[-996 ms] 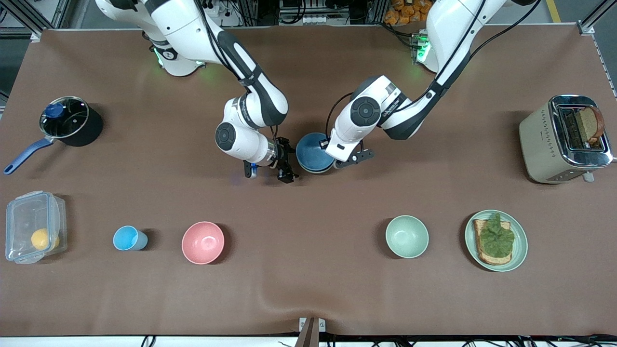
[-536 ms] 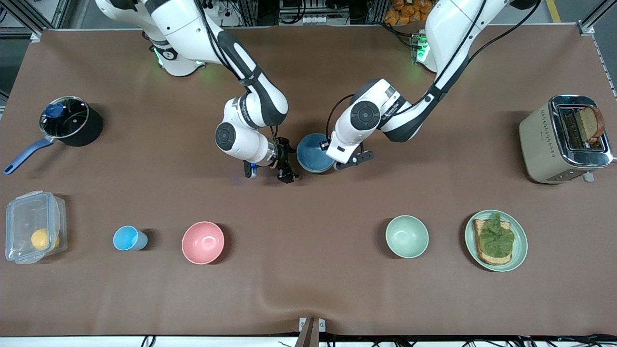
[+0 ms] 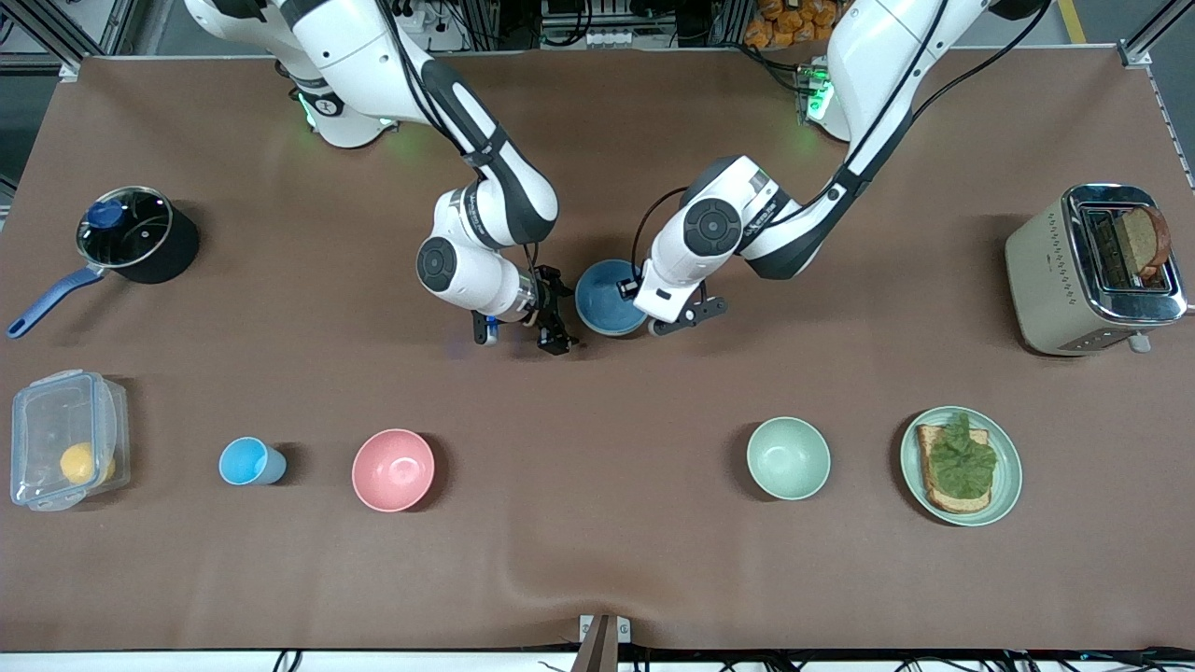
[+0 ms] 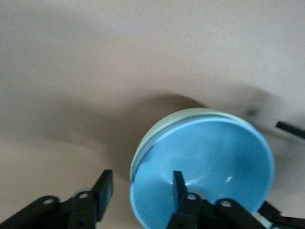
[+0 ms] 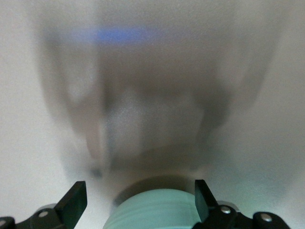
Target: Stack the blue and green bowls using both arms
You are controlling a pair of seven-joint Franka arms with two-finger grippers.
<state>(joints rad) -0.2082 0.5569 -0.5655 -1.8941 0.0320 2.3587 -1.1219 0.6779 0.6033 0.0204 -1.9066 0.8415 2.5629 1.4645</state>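
Observation:
The blue bowl sits in the middle of the table, nested inside the green bowl. Only a pale green rim of the green bowl shows around it in the left wrist view. My left gripper is open at the stack's edge toward the left arm's end. In the left wrist view one finger is inside the blue bowl and the other is outside the rim. My right gripper is open and low beside the stack, toward the right arm's end. The green bowl's outer wall shows between its fingers.
Nearer the camera stand a clear box, a light-blue cup, a pink bowl, a mint-green bowl and a plate with toast. A toaster and a lidded pot stand at the table's ends.
The blue bowl has sunk a little and now sits lower in the stack. The left wrist has shifted slightly toward the left arm's end. The right arm has not moved.

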